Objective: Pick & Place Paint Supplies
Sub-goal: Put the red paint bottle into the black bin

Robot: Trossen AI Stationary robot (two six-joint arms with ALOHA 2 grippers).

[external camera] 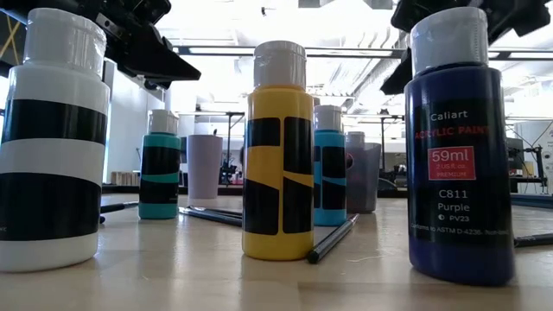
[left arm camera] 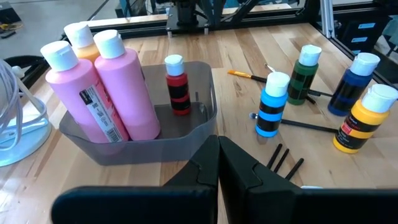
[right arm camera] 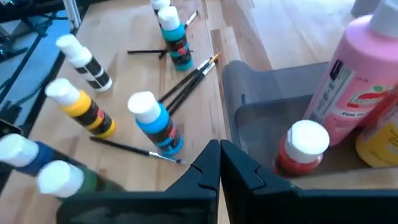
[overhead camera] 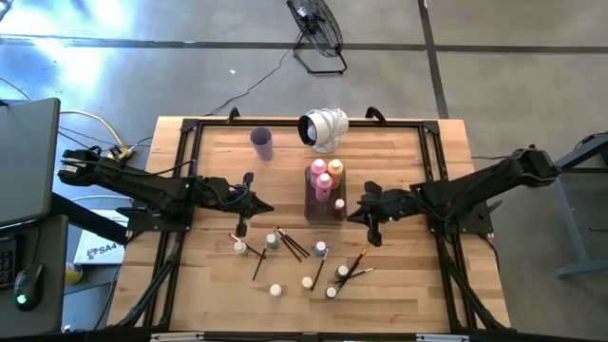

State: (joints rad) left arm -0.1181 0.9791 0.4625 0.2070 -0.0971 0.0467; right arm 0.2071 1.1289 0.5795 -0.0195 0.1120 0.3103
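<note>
Paint bottles in tray [left arm camera: 202,109]: two pink bottles [left arm camera: 124,87], one orange bottle [left arm camera: 84,40], one small red bottle [left arm camera: 177,87].
Lilac cup [overhead camera: 261,142]: contents unseen.
Left gripper [overhead camera: 269,207]: jaws pressed together, empty.
Right gripper [overhead camera: 351,216]: likewise.

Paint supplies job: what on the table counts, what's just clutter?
Job:
- big pink bottles and orange bottle in the tray
- red bottle in the tray
- small bottles loose on the table
- brushes

Not job:
- purple cup
- grey tray
- white lamp
- floor fan
</note>
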